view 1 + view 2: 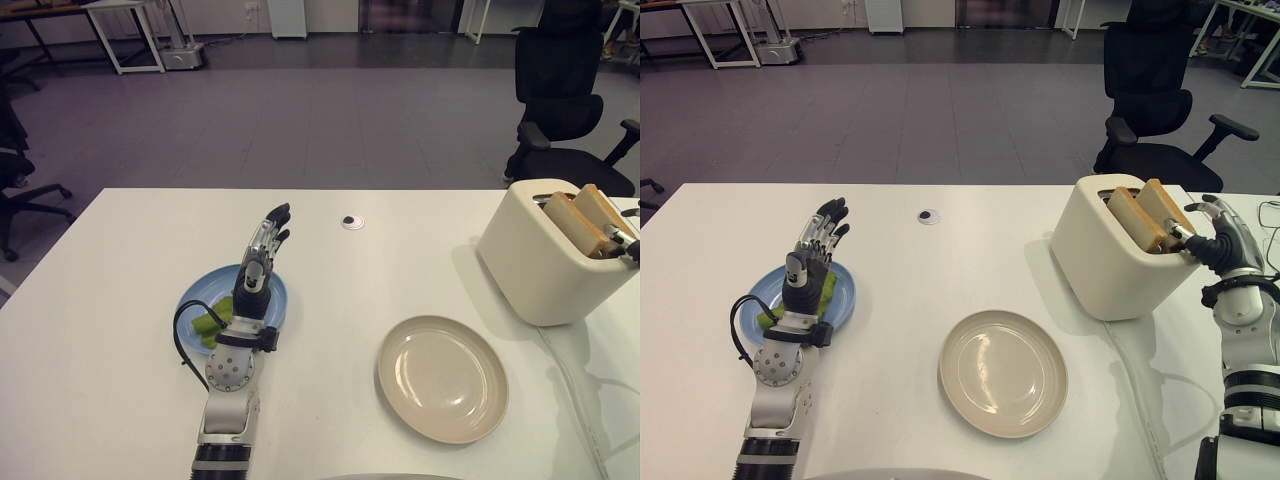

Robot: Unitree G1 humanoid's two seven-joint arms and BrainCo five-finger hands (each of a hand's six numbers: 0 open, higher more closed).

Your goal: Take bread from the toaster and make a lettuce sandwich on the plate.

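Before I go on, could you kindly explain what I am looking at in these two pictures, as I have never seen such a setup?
These are two views from a stereo camera on a humanoid robot's head, looking down at a white table. Its left hand, fingers straight, is over a blue plate with lettuce. Its right hand is open beside one bread slice standing in the toaster; a second slice stands beside it. An empty beige plate lies between blue plate and toaster, and a small round object lies farther back.
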